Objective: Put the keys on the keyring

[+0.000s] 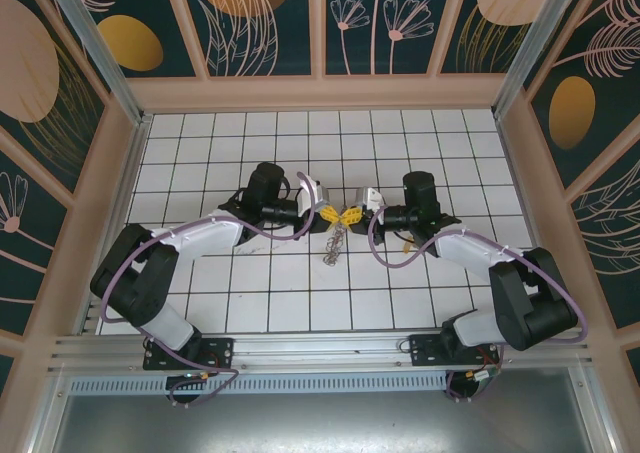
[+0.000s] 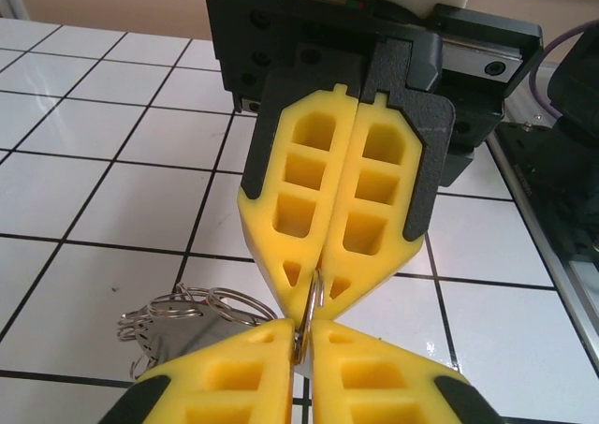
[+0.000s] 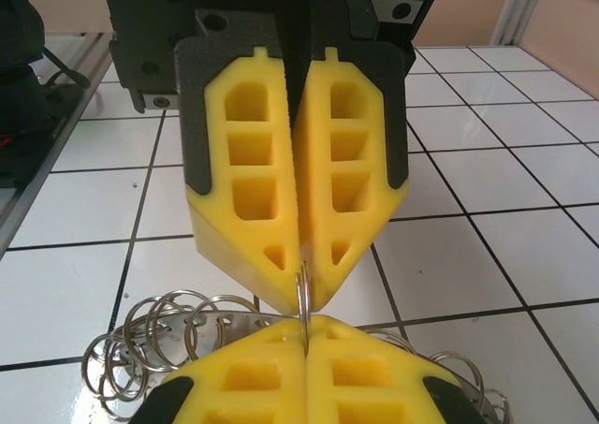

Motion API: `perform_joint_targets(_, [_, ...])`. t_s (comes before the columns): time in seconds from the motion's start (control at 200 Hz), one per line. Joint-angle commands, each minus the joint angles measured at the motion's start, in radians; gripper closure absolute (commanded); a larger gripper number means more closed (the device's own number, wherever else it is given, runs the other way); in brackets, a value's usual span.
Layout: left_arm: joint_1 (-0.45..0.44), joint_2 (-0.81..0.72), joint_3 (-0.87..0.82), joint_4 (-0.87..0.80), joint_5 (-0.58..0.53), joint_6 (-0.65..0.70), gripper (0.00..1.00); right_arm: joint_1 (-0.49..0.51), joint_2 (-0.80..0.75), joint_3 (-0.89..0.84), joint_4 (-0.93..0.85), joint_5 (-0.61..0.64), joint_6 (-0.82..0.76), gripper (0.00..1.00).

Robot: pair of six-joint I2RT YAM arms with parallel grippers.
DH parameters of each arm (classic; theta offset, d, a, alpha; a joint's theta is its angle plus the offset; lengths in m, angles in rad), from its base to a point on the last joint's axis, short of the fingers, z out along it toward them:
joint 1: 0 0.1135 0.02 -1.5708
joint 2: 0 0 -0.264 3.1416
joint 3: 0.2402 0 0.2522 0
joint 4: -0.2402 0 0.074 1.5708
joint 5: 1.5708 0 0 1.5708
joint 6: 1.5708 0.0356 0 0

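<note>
- In the top view we saw the left gripper (image 1: pixel 329 215) and the right gripper (image 1: pixel 352 216) meeting tip to tip at the centre of the frame, above the white tiled floor (image 1: pixel 250 293).
- Both grippers were closed: in the left wrist view the yellow pads of each pair lay pressed together, and a thin metal loop (image 2: pixel 308 319) ran edge-on from one pair to the other, pinched at both ends.
- The right wrist view showed the same loop (image 3: pixel 304 302) standing upright in the middle of the frame, between the two sets of pads.
- The keyring (image 1: pixel 336 241) hung just below the grippers in the top view. In the wrist views its fringe of wire loops spread at the lower left, hanging in the air above the tiles.
- We could not tell the keys from the tangle of loops.
- We judged the keyring to be light, with a stiff, hard rim, and its loops to be springy, smooth wire that would slip or twist in soft foam pads.
- A hold on the flat of a loop, close to where it joins the rim, seemed to us the steadiest. The loose loops would swing and could snag.
</note>
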Motion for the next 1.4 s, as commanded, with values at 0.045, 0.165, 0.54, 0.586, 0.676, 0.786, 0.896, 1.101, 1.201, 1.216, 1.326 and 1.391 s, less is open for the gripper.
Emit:
perform_joint_targets(0.045, [-0.007,0.020,0.027,0.023,0.057,-0.006,0.87,-0.008,-0.012,-0.006,0.090,-0.055,0.026,1.00])
perform_joint_targets(0.165, [-0.007,0.027,0.032,0.012,0.059,-0.001,0.86,-0.007,-0.012,-0.004,0.091,-0.060,0.030,1.00])
perform_joint_targets(0.54, [-0.007,0.009,0.022,-0.023,0.026,0.038,1.00,-0.010,-0.016,-0.005,0.071,-0.030,0.028,1.00])
perform_joint_targets(0.586, [-0.007,0.003,0.020,-0.023,0.020,0.039,1.00,-0.010,-0.019,-0.001,0.052,-0.015,0.020,0.99])
perform_joint_targets(0.676, [-0.007,-0.004,0.016,-0.022,0.002,0.036,1.00,-0.010,-0.030,-0.002,0.020,0.019,0.003,0.89])
perform_joint_targets(0.786, [-0.007,-0.017,0.008,-0.015,-0.008,0.032,1.00,-0.010,-0.052,-0.003,-0.040,0.075,-0.029,0.84])
perform_joint_targets(0.896, [-0.007,-0.026,0.006,-0.019,-0.012,0.031,1.00,-0.009,-0.073,-0.005,-0.062,0.077,-0.040,0.81])
perform_joint_targets(1.101, [-0.007,-0.034,0.011,-0.032,-0.024,0.033,1.00,0.001,-0.109,-0.007,-0.083,0.125,-0.060,0.79])
perform_joint_targets(1.201, [-0.008,-0.035,0.014,-0.037,-0.030,0.029,1.00,0.014,-0.104,0.009,-0.116,0.150,-0.086,0.79])
perform_joint_targets(1.216, [-0.008,-0.035,0.014,-0.036,-0.032,0.026,1.00,0.016,-0.104,0.012,-0.121,0.155,-0.089,0.78])
perform_joint_targets(1.326, [-0.007,-0.044,0.013,-0.033,-0.057,0.020,1.00,0.023,-0.118,0.013,-0.119,0.205,-0.071,0.78])
perform_joint_targets(1.391, [-0.007,-0.049,0.011,-0.025,-0.092,0.007,1.00,0.015,-0.139,-0.004,-0.066,0.239,0.001,0.78])
